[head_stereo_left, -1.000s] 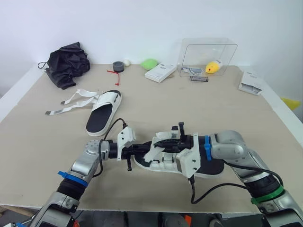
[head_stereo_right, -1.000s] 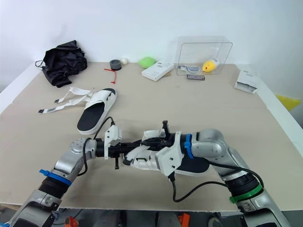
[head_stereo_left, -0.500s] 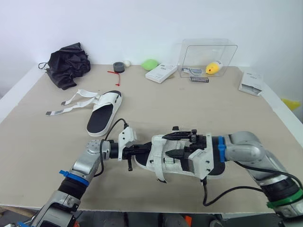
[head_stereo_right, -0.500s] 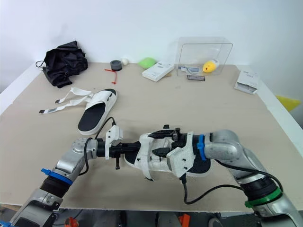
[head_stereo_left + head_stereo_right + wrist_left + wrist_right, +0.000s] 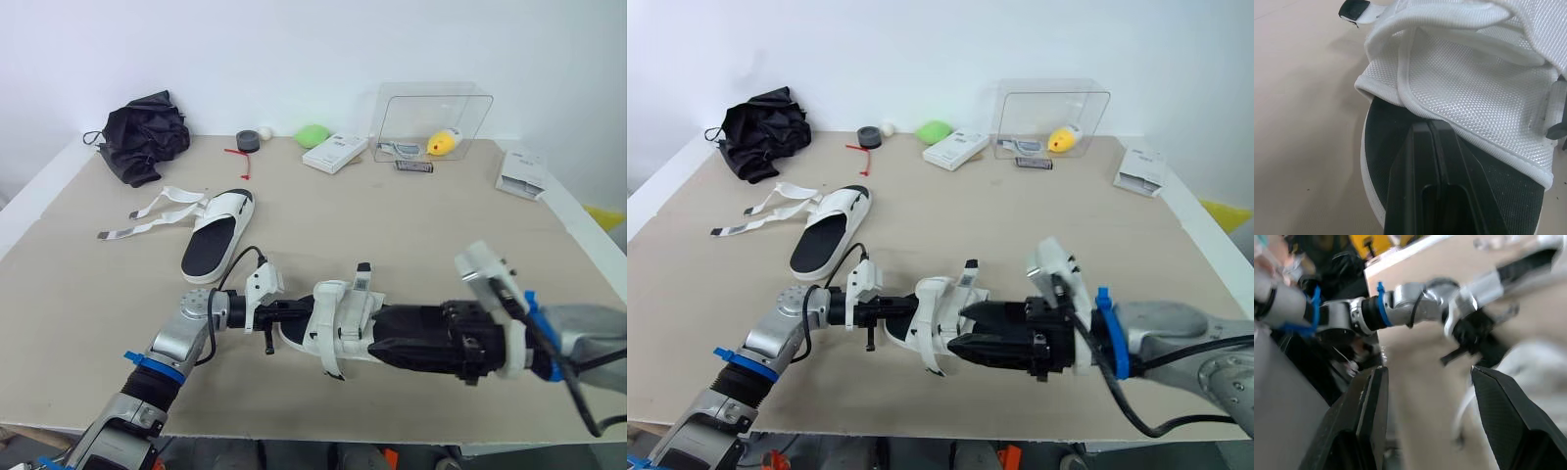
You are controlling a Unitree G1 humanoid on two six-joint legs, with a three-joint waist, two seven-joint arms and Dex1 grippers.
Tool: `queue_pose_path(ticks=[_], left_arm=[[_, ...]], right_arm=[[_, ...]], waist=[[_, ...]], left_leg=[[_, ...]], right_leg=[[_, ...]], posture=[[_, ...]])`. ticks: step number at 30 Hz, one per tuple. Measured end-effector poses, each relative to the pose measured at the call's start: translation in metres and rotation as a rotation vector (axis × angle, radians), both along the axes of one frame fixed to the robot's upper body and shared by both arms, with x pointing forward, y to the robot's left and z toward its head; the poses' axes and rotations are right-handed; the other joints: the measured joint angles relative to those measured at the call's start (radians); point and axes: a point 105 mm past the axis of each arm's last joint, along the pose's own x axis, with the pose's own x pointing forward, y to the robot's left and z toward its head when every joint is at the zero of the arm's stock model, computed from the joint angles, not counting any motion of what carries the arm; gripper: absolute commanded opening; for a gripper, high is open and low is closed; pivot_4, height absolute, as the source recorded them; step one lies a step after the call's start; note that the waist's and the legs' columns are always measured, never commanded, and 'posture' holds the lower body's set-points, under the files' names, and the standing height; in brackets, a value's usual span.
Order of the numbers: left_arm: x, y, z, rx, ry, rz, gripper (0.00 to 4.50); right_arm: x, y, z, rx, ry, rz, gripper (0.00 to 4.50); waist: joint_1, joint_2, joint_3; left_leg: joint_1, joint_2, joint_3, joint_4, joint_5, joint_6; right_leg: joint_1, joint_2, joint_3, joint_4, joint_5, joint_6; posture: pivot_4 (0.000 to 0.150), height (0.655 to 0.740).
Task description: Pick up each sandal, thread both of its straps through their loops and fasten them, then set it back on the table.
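Nearest the front edge of the beige table (image 5: 421, 235), the right gripper (image 5: 376, 333) points toward the robot's left with its two black fingers (image 5: 1369, 406) spread wide and nothing between them; their tips sit just beside the strapped middle of the near sandal (image 5: 338, 318). This sandal has a black footbed and white mesh straps. One strap end (image 5: 361, 279) with a dark tip stands upright, and another white strap (image 5: 329, 360) hangs down at its near side. Whether the sole rests on the table or is held just above it cannot be told. The left gripper (image 5: 286, 313) meets the sandal at its toe. In the left wrist view its fingers (image 5: 1422, 166) are pressed together with no gap and lie over the black footbed, and nothing can be seen pinched between them. Farther back on the robot's left lies the second sandal (image 5: 217, 231), flat on the table, its loose straps (image 5: 147, 209) trailing out to the left, unfastened. Along the far edge sit a crumpled black fabric bundle (image 5: 145, 135), a black tape roll (image 5: 245, 140), a small white ball (image 5: 263, 131), a red tie (image 5: 238, 154), a green lump (image 5: 313, 133), a white box (image 5: 336, 152), a clear plastic container (image 5: 431, 103) holding a yellow toy (image 5: 446, 142), and a white packet (image 5: 519, 172); the print on the box and packet is too small to read
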Motion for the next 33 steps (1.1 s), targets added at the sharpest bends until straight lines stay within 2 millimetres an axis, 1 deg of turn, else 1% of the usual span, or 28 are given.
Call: queue_pose_path(ticks=[3, 4, 6, 7, 8, 11, 13, 16, 18, 21, 23, 27, 33], left_arm=[[-0.001, 0.000, 0.000, -0.001, 0.001, 0.000, 0.00], [-0.001, 0.000, 0.000, -0.001, 0.000, -0.001, 0.00], [-0.001, 0.000, 0.000, -0.002, 0.000, -0.001, 0.00], [-0.001, 0.000, 0.000, -0.001, 0.000, 0.000, 0.00], [-0.001, 0.001, 0.000, -0.002, 0.000, 0.002, 0.00], [-0.001, 0.000, 0.000, -0.001, -0.002, 0.003, 0.00], [-0.001, 0.000, 0.000, -0.001, -0.002, -0.001, 0.00], [-0.001, -0.001, 0.001, -0.001, -0.003, -0.008, 0.00], [-0.002, -0.001, 0.002, -0.002, -0.007, -0.016, 0.00], [-0.006, 0.000, 0.004, 0.002, -0.018, -0.037, 0.00], [-0.008, 0.002, 0.006, 0.011, -0.027, -0.046, 0.00], [-0.011, 0.003, 0.007, 0.015, -0.022, -0.057, 0.00], [-0.012, 0.006, 0.009, 0.036, -0.007, -0.053, 0.00]], right_arm=[[-0.004, 0.003, -0.029, -0.097, 0.086, -0.052, 2.91], [-0.009, 0.005, -0.041, -0.127, 0.130, -0.049, 2.91], [-0.017, 0.007, -0.056, -0.183, 0.194, -0.036, 2.91], [-0.017, 0.007, -0.064, -0.225, 0.212, -0.039, 2.91], [-0.016, 0.007, -0.067, -0.244, 0.218, -0.049, 2.91], [-0.002, 0.007, -0.079, -0.287, 0.245, -0.106, 2.91], [0.004, 0.009, -0.080, -0.288, 0.273, -0.113, 2.91], [0.009, 0.020, -0.073, -0.243, 0.308, -0.086, 2.91], [0.011, 0.023, -0.070, -0.239, 0.321, -0.079, 2.91], [0.012, 0.026, -0.072, -0.244, 0.353, -0.068, 2.91], [0.012, 0.029, -0.073, -0.244, 0.369, -0.056, 2.91], [0.011, 0.031, -0.074, -0.247, 0.396, -0.039, 2.91], [0.015, 0.038, -0.078, -0.255, 0.413, -0.033, 2.91]], waist=[[-0.001, 0.000, -0.001], [-0.003, 0.000, -0.001], [-0.004, 0.002, -0.002], [-0.004, 0.002, -0.002], [-0.004, 0.002, -0.002], [-0.004, 0.002, -0.002], [-0.004, 0.002, -0.002], [-0.004, 0.002, -0.002], [-0.003, 0.002, -0.002], [-0.004, 0.003, -0.003], [-0.005, 0.001, -0.003], [-0.006, 0.000, -0.003], [-0.008, 0.000, -0.003]], left_leg=[[0.000, 0.000, -0.001, 0.000, 0.000, 0.000], [-0.001, 0.000, -0.001, 0.000, 0.000, -0.001], [-0.001, 0.000, -0.001, 0.000, -0.001, -0.001], [-0.001, 0.000, -0.001, 0.000, -0.001, -0.001], [-0.001, 0.000, -0.001, 0.000, -0.001, -0.001], [-0.002, 0.000, -0.001, 0.000, -0.001, -0.001], [-0.002, 0.000, -0.001, 0.000, -0.001, -0.001], [-0.004, 0.000, -0.001, 0.000, -0.001, -0.001], [-0.007, -0.001, -0.002, 0.000, -0.001, -0.001], [-0.012, -0.001, -0.002, 0.000, -0.001, 0.000], [-0.014, -0.001, -0.002, 0.000, -0.002, 0.003], [-0.014, -0.001, -0.003, 0.001, -0.007, 0.010], [-0.014, 0.002, -0.004, 0.001, -0.008, 0.011]], right_leg=[[-0.004, -0.001, -0.001, -0.001, 0.000, 0.001], [-0.005, -0.001, -0.001, -0.001, 0.000, 0.001], [-0.005, -0.001, -0.001, -0.001, 0.000, 0.001], [-0.005, -0.001, -0.001, -0.001, 0.000, 0.001], [-0.005, -0.001, -0.001, -0.001, 0.000, 0.001], [-0.006, -0.001, -0.001, -0.001, 0.000, 0.001], [-0.006, -0.001, -0.001, -0.001, 0.000, 0.001], [-0.006, 0.000, -0.002, -0.001, 0.000, 0.001], [-0.006, 0.000, -0.003, -0.001, 0.000, 0.001], [-0.009, 0.001, -0.002, -0.001, 0.000, 0.000], [-0.010, 0.003, -0.002, -0.001, 0.001, -0.002], [-0.010, 0.005, -0.001, 0.000, 0.001, 0.001], [-0.010, 0.013, 0.001, 0.000, 0.001, 0.000]], posture=[[0.150, 0.7400], [0.150, 0.7400], [0.150, 0.7400], [0.150, 0.7400], [0.150, 0.7400], [0.150, 0.7400], [0.150, 0.7400], [0.150, 0.7400], [0.150, 0.7400], [0.150, 0.7400], [0.150, 0.7400], [0.150, 0.7400], [0.150, 0.7400]])
